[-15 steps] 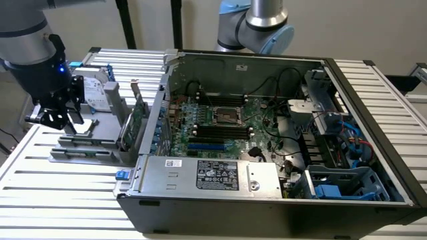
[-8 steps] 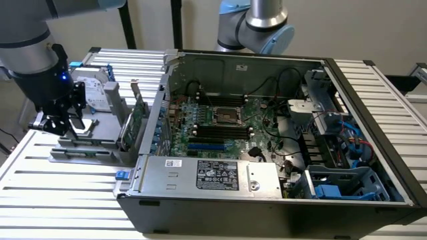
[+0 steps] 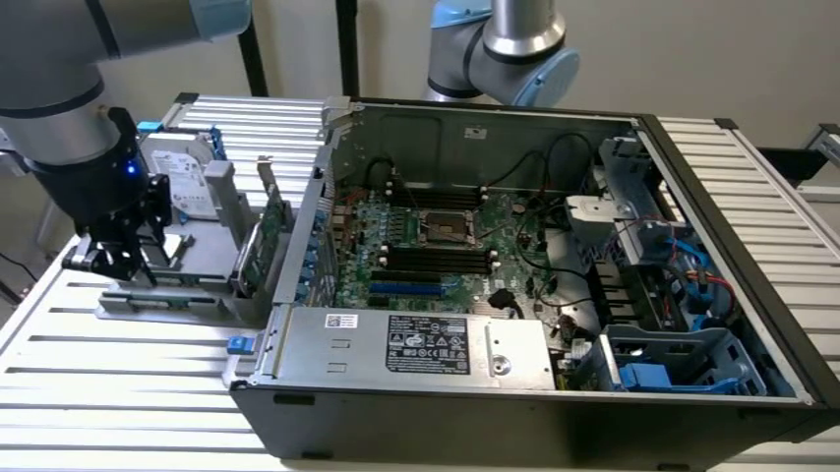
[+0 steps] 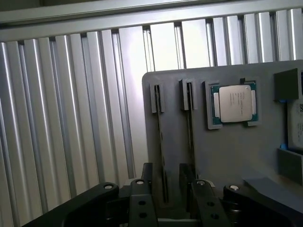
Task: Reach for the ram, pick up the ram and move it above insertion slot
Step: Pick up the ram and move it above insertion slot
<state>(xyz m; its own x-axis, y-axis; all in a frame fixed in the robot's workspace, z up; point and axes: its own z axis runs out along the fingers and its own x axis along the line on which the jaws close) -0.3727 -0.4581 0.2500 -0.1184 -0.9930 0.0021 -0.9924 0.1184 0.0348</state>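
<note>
The ram (image 4: 163,146) stands on its long edge in a groove of a grey holder plate (image 4: 227,156), with the hand (image 4: 166,176) poised over it. The hand is released: its two black fingers (image 4: 142,201) are spread apart with the stick in the gap between them, and nothing is gripped. Whether a finger touches the ram cannot be told. A second, like stick (image 4: 189,118) stands in the neighbouring groove, just beside the first, and a square processor chip (image 4: 235,104) sits in a frame further along the plate.

In the exterior view the hand (image 3: 112,258) hangs over this holder (image 3: 171,307), which rests on the ribbed metal worktop (image 3: 105,364) at nine o'clock from the open computer case (image 3: 434,433). The insertion slot (image 3: 434,258) is one of several parallel black sockets near the middle of the green board (image 3: 493,221) inside the case, well apart from the ram. A shorter blue slot (image 3: 407,290) lies at six o'clock from them.
</note>
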